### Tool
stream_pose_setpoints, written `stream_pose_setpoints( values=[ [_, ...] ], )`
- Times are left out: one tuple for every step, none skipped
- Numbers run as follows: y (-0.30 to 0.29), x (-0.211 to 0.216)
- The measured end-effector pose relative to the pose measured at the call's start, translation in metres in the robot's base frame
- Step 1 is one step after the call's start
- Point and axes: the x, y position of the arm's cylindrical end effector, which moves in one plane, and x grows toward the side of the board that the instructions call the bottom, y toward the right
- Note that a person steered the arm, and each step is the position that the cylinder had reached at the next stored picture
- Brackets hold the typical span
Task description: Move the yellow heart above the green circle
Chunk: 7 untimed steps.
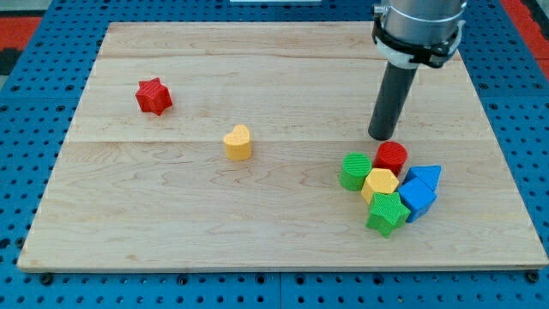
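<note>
The yellow heart (238, 142) lies alone near the middle of the wooden board. The green circle (353, 171) sits at the left end of a cluster at the view's right. My tip (383, 136) stands just above the red circle (391, 157), up and to the right of the green circle, and far to the right of the yellow heart. It touches no block that I can see.
The cluster also holds a yellow hexagon (380, 184), a green star (386, 213), and two blue blocks (423, 178) (416, 201). A red star (153, 96) lies at the upper left. The wooden board (171, 232) lies on a blue pegboard.
</note>
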Motion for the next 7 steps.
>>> stream_pose_setpoints(
  values=[
    [-0.056, -0.053],
    [-0.14, -0.079],
    [-0.172, -0.032],
    [-0.183, -0.005],
    [-0.217, -0.009],
    [-0.246, 0.003],
    [-0.209, 0.036]
  ],
)
